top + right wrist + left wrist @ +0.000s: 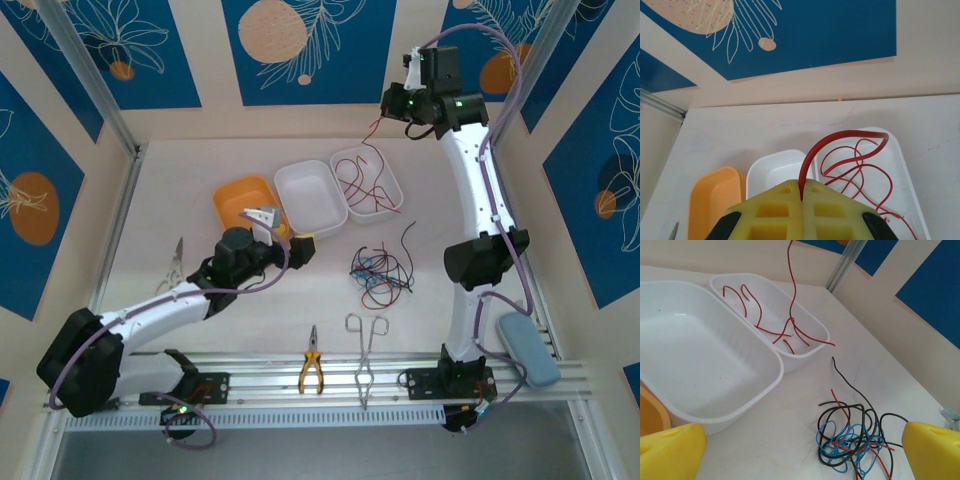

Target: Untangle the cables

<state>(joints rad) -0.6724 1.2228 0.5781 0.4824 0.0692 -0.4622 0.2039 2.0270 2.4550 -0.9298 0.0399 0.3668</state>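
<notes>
- The right gripper (801,197), raised over the table's far side, is clamped on a thin red wire (791,285) that hangs near-vertical, its lower end coiled in the right-hand white plastic tray (771,303).
- A loose knot of black, blue and red cables (378,268) lies on the white tabletop (200,170) just nearer than that tray, with one black end pointing toward the far side.
- The left gripper (800,455) hovers left of the knot with its fingers wide apart; bare tabletop surrounds the knot.

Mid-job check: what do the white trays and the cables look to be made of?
White trays: probably thin moulded plastic, smooth and slightly glossy, with rolled rims. Cables: thin wires in what looks like shiny plastic insulation, red, black and blue, soft enough to hold loose curls; the core isn't visible.
</notes>
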